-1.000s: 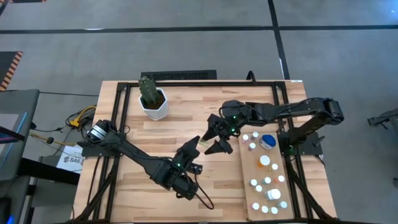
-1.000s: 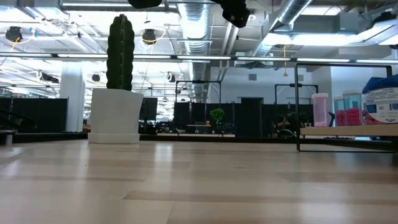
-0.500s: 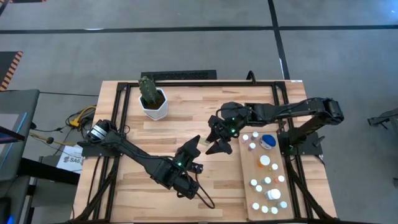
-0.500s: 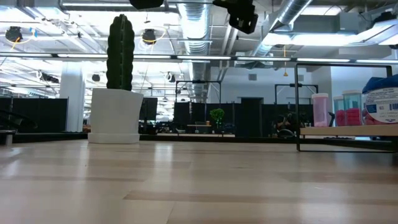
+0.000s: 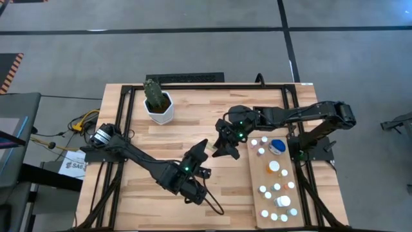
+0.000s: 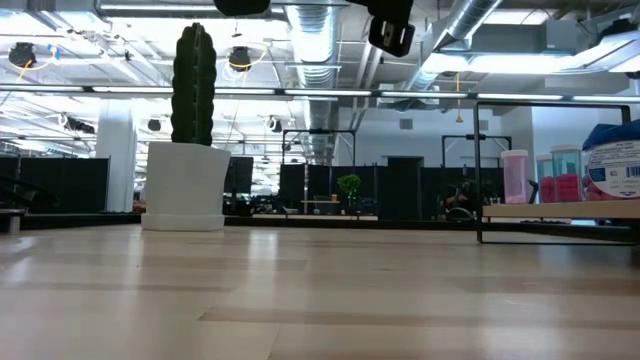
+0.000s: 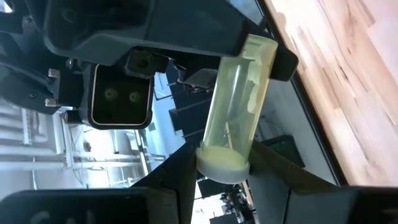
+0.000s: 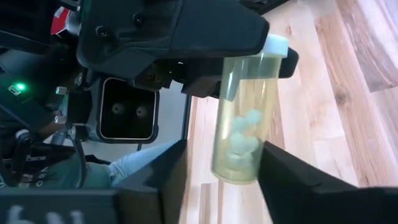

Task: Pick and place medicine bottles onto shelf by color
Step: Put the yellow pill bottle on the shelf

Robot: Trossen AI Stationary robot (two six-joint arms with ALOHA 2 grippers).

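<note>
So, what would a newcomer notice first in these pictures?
Most striking is the yellow-green bottle, gripped by the left gripper, with the right gripper closing around it, above the table's middle. Next, the shelf at the right with many small bottles, and the potted cactus at the far side.

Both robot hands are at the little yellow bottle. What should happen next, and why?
Probably the right gripper should finish pinching the yellow-green bottle, then the left gripper lets go. Both wrist views show each gripper's fingers on either side of it, in mid-air beside the shelf, so this looks like a hand-over.
</note>
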